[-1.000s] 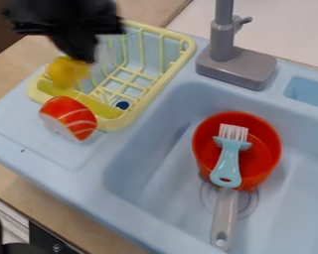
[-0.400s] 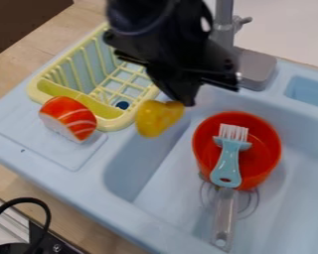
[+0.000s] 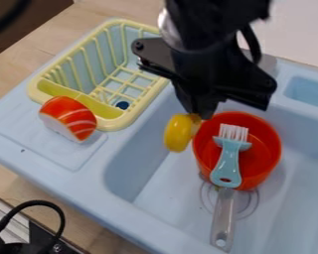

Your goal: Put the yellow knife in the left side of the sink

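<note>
- Black 2-finger gripper (image 3: 200, 113) pinches a rounded yellow plastic toy (image 3: 179, 133) above the light-blue plastic sink (image 3: 165, 198), left side.
- Blue-and-grey brush (image 3: 226, 168) overlaps round red bowl (image 3: 268, 146).

Bright yellow on the held obj. (image 3: 178, 134), blk gripper (image 3: 200, 111) above; sink (image 3: 151, 198) comes up lt. blue; bowl (image 3: 263, 154) glowing orange-red; brush (image 3: 226, 166) lt. blue w/ white bristles, grey handle end (image 3: 222, 221); rack (image 3: 70, 45) pale yellow; toy sushi (image 3: 72, 116) orange-red w/ white stripes, white underneath; counter (image 3: 102, 14) tan, cable (image 3: 39, 202) blk!
</note>
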Robot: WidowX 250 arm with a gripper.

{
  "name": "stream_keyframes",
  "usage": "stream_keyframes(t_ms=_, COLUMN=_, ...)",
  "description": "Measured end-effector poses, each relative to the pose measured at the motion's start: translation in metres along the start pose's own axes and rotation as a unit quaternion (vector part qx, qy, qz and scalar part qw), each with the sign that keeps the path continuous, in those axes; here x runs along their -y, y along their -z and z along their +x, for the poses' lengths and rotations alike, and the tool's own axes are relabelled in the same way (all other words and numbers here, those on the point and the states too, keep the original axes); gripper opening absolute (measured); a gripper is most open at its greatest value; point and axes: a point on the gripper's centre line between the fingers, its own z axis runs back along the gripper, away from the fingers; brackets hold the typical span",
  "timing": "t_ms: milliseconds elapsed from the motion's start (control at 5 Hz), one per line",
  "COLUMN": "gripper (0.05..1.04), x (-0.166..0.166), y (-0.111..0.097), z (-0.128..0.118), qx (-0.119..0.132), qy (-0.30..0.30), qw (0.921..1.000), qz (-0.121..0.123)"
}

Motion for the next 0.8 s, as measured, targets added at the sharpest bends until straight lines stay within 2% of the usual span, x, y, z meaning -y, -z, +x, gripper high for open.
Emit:
stream_keyframes(t_ms=200, gripper=0.053, x=-0.009, y=0.007, z=0.005, qx=0.011, qy=-0.005, qw=0.9996, qz=0.025)
stream_keyframes(t_ms=400, gripper=0.053, x=-0.019, y=0.015, z=0.003, qx=0.015, qy=-0.021, qw=0.9993, qz=0.028)
stream_keyframes(t_ms=800, gripper=0.053, x=-0.034, y=0.054, z=-0.010, qx=-0.014, qy=-0.028, qw=0.9995, qz=0.004)
